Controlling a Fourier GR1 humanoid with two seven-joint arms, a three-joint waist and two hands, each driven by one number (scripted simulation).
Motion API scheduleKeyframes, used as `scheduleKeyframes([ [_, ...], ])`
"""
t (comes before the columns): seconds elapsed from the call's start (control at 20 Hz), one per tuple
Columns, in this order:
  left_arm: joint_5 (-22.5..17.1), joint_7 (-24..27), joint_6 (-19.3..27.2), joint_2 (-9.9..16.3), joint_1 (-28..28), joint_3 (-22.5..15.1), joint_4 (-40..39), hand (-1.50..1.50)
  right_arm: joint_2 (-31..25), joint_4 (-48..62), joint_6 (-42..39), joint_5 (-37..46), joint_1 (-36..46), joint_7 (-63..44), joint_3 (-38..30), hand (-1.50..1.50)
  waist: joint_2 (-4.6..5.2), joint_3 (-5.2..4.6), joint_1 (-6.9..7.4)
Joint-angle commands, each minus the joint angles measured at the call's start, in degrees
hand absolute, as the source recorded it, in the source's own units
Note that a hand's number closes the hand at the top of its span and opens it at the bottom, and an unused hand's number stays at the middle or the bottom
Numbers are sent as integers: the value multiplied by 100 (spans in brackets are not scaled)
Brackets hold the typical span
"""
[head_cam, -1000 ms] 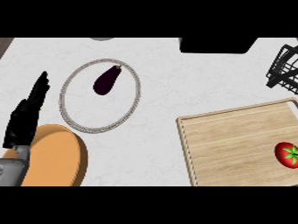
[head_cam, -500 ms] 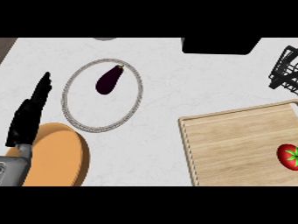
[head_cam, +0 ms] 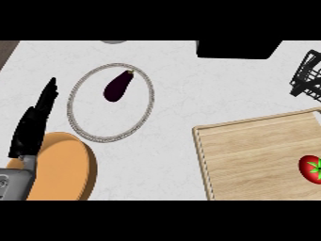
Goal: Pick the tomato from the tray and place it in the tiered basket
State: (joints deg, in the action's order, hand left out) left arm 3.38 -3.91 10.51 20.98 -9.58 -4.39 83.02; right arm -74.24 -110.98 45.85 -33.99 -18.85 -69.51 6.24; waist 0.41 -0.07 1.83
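Observation:
A red tomato (head_cam: 316, 169) with a green stem lies on the wooden tray (head_cam: 253, 155), close to its right edge. The black wire tiered basket (head_cam: 317, 75) shows partly at the upper right, beyond the tray's far corner. My left hand (head_cam: 32, 123) rests open at the left, fingers straight and pointing up, far from the tomato. It holds nothing. My right hand does not show.
A white plate (head_cam: 85, 129) with a speckled rim holds a dark purple eggplant (head_cam: 118, 86) at the centre left. An orange round board (head_cam: 64, 168) lies under my left forearm. A black object (head_cam: 238, 48) sits at the counter's back edge.
The whole scene has shifted slightly rightward in view, so the tomato sits nearer the right border. My left hand has kept its pose.

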Motion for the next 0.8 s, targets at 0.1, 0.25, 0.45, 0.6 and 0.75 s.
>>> scheduleKeyframes([
  [0.1,-20,168,-79,-13,23,153,-201,0,-369,-153,449,225,502,-1243,748,-150,-5,-6,-32],
  [0.25,-43,-113,-191,21,-142,117,32,0,-293,186,410,291,743,-1116,1127,-150,4,1,27],
  [0.45,48,126,-134,8,94,197,-90,0,-634,-122,525,344,920,-1371,1328,-150,-25,-6,-81],
  [0.6,90,-174,-112,-67,-320,172,-142,0,-536,40,592,323,1350,-1504,1591,-150,3,-5,-19],
  [0.75,155,-74,-111,-167,-196,58,-99,0,-331,355,489,242,1661,-1481,1914,-150,27,-3,85],
])
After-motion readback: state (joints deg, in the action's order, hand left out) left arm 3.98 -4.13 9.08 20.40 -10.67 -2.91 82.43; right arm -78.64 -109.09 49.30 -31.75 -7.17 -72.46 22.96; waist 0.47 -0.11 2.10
